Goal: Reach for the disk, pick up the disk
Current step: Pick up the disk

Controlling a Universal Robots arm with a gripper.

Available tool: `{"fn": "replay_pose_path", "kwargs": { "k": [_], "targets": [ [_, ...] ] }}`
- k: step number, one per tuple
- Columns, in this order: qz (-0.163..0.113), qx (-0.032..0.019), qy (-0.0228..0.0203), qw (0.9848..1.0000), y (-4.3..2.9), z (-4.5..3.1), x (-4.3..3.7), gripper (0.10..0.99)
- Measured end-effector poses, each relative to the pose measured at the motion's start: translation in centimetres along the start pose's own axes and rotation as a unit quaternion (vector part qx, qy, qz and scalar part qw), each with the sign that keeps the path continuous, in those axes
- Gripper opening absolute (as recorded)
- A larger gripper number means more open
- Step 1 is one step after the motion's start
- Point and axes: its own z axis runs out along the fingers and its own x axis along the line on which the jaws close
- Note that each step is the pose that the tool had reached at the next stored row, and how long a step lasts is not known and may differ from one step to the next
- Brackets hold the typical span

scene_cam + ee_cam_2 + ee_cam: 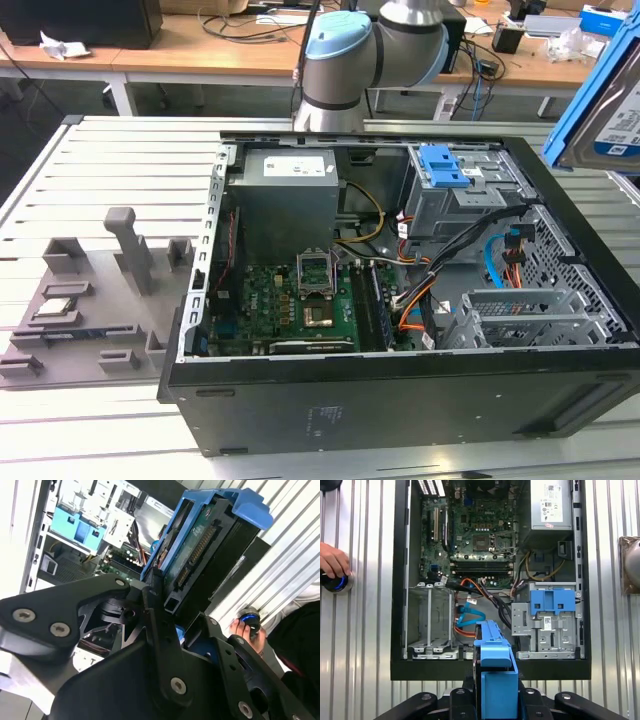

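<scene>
The disk (200,555) is a flat drive in a bright blue bracket, and its connector edge and circuit board show in the second wrist view. My gripper (170,605) is shut on it, with a black finger (152,600) pressed against one side. In the first wrist view the disk (495,665) is seen edge-on, held in the gripper (495,695) above the near wall of the open computer case (490,670). At the exterior view's right, the disk (610,100) hangs tilted above the case, showing its blue frame and white label.
The open case (400,400) holds a motherboard (300,300), a power supply (290,190), a blue latch on a grey cage (445,165) and a bare drive cage (430,620). A grey fixture tray (90,300) lies at the exterior view's left. A hand (332,560) rests on a button.
</scene>
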Motion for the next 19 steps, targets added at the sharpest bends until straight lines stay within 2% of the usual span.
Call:
{"fn": "replay_pose_path", "kwargs": {
  "k": [15, 19],
  "targets": [
    [0.0, 0.0, 0.0, 1.0, -0.04, 0.07, 3.95, 0.365],
    [0.0, 0.0, 0.0001, 1.0, -0.05, 0.09, 5.31, 0.365]
  ]
}}
